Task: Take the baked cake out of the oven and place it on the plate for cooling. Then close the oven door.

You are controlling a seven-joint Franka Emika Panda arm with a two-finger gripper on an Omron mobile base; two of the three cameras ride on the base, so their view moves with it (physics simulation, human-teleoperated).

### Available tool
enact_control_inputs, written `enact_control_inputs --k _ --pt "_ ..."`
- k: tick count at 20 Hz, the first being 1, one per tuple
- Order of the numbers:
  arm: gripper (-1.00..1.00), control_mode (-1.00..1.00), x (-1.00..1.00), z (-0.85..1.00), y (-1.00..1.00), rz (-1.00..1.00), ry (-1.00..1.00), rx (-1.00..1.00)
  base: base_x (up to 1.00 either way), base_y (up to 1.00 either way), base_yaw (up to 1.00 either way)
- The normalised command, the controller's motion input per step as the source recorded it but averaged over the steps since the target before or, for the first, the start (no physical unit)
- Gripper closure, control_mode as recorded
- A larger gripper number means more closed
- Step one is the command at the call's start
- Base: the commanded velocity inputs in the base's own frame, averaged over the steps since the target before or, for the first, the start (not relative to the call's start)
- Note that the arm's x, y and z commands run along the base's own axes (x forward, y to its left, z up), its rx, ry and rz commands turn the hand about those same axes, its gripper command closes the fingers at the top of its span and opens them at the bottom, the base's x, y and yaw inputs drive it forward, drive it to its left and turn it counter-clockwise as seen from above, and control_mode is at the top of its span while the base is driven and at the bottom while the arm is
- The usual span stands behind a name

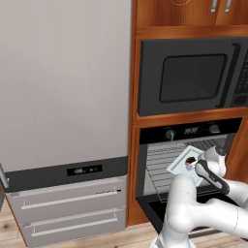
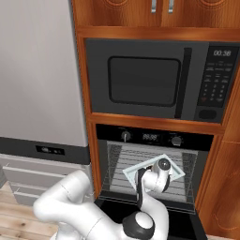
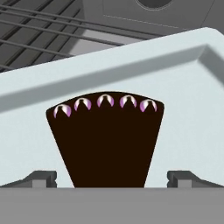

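Step in hand: reaching for the cake, first half of the task; door-closing not yet due.
Cake: dark chocolate wedge (image 3: 107, 140) with five pink-white dollops along its broad edge; lies on a pale blue tray (image 3: 183, 96) resting on a wire rack (image 1: 160, 162) inside the oven (image 2: 152, 161); seen in the left base view as a small dark lump (image 1: 190, 161) just in front of the wrist.
Gripper: (image 3: 112, 179) down at the cake's narrow end; jaws apart, one dark fingertip (image 3: 41, 178) on each side of the wedge, neither touching it.
Oven door: (image 2: 119, 211) dropped open below the oven cavity, under the arm.
Next move, as judged: push slightly deeper along the tray so the tips flank the wedge's flanks, then pinch; narrow point sits between the tips, so a grip there looks slim; lift calls for clearing the tray's raised lip.
Plate: no plate visible near the oven; landing spot cannot be told.
Counts: one cake wedge; five dollops; one tray; two oven knobs (image 2: 125, 136); one oven display; one microwave (image 2: 154, 79) above the oven; one grey refrigerator (image 1: 63, 97) left of the oven, with two drawers (image 1: 70, 199).
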Motion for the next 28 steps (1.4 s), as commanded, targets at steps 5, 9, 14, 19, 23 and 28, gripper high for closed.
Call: enact_control_inputs --k 5,9,14,19,23,28 --pt "-1.0 -1.0 0.0 -0.18 0.0 0.0 0.0 0.0 0.0 0.0 0.0" --pt "-1.0 -1.0 0.0 -0.24 0.0 0.0 0.0 0.0 0.0 0.0 0.0" --pt "1.0 -1.0 0.0 -0.12 0.0 0.0 0.0 0.0 0.0 0.0 0.0" --pt "1.0 -1.0 0.0 0.0 0.0 0.0 0.0 0.0 0.0 0.0 0.0" --pt "1.0 -1.0 0.0 0.0 0.0 0.0 0.0 0.0 0.0 0.0 0.0" --pt "1.0 -1.0 0.0 0.0 -0.04 0.0 0.0 0.0 0.0 0.0 0.0"
